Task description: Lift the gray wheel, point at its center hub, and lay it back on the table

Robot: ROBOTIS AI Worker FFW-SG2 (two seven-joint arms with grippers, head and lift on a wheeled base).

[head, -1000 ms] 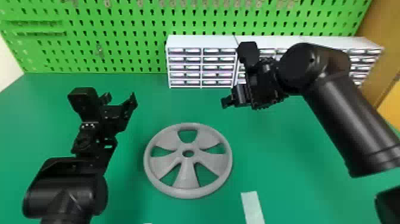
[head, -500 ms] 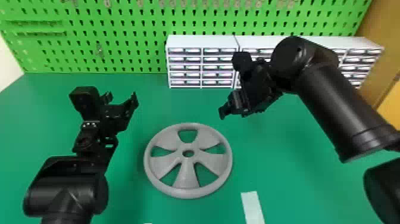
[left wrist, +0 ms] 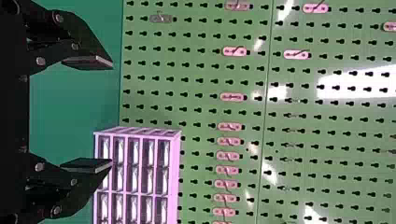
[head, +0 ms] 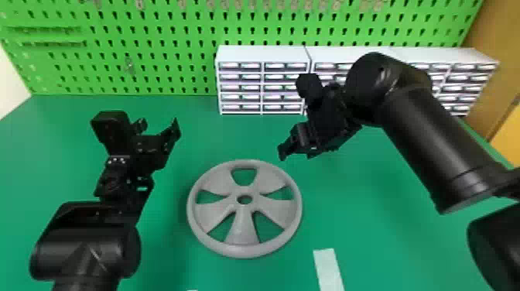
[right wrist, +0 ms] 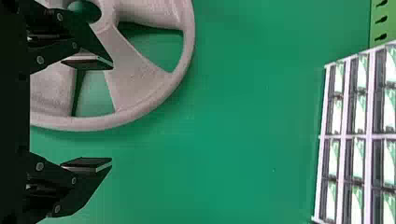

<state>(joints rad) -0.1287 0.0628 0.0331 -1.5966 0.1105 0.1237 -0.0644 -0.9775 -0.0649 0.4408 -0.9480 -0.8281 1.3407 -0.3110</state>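
Observation:
The gray wheel (head: 243, 232) lies flat on the green table (head: 166, 247), its round center hub hole facing up. Beyond the wheel's far right rim, above the table, is my right gripper (head: 293, 153); in the right wrist view the right gripper (right wrist: 112, 114) stands open, with part of the wheel (right wrist: 135, 74) behind one finger. My left gripper (head: 159, 125) is parked to the left of the wheel, and in the left wrist view the left gripper (left wrist: 112, 114) is open with nothing between its fingers.
White drawer cabinets (head: 263, 54) stand at the table's back edge, close behind the right gripper. A green pegboard (head: 154, 50) rises behind them. A pale strip (head: 328, 269) lies on the table at the near right of the wheel.
My right arm has swung its gripper nearer and lower toward the wheel's far right rim, its fingers now angled more downward. The left arm and the wheel have stayed put.

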